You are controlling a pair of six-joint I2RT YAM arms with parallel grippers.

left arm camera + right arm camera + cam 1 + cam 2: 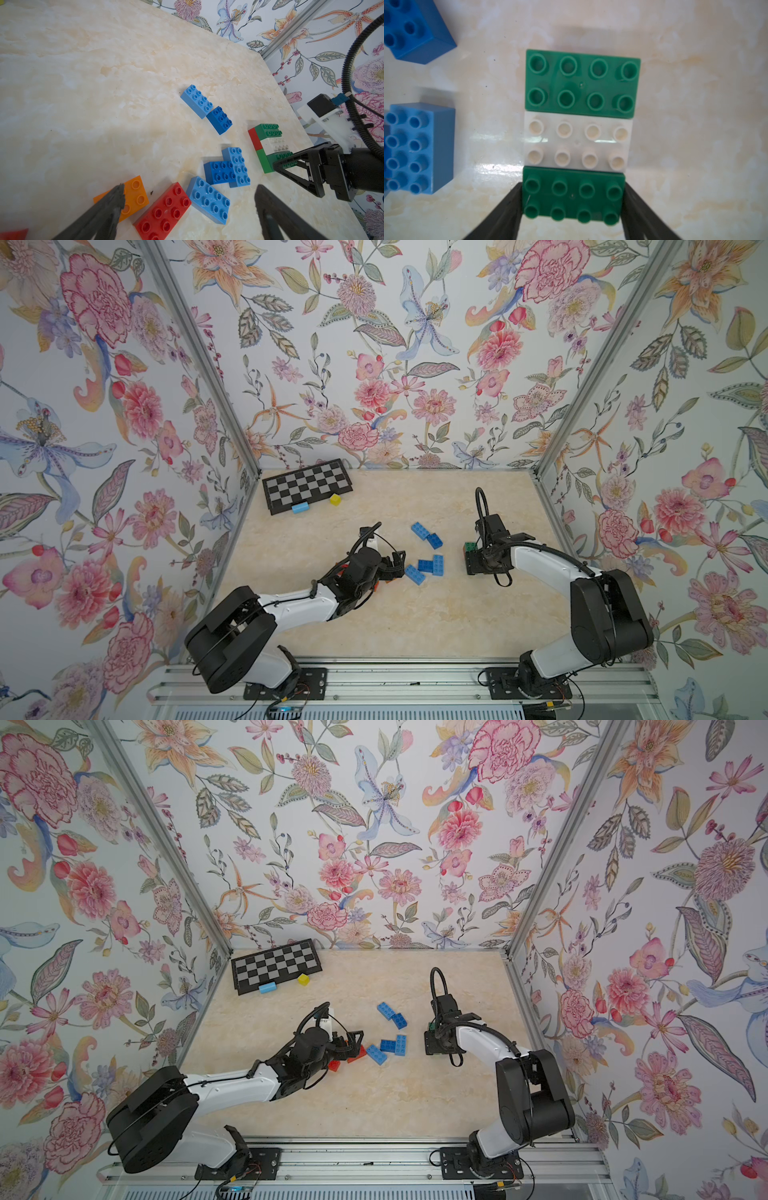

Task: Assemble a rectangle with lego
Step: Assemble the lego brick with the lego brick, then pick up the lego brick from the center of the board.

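Right gripper fingers fill the near edge of the right wrist view, one at each short end of the near green brick. Both fingers lie close against it. Whether they pinch it or stand just free cannot be told.

Stack: the near green brick is one of three eight-stud bricks in a row with long sides touching. The other two are the white brick and the far green brick. The left wrist view shows this row resting on a lower layer, where a red brick and a lower green brick show at its side. In both top views the stack stands on the table toward the right side, mostly hidden under the right wrist.

Left gripper: fingers spread wide, holding nothing, low over loose bricks near the table's middle.

Loose bricks, all flat with studs up:
- The orange brick, loose red brick and near light blue brick lie just beside one another.
- The middle dark blue brick touches the middle light blue brick, forming an L.
- The far light blue brick and far dark blue brick touch end to end.

Far left corner of the table: a chessboard, with a pale blue block and a yellow cube at its near edge.
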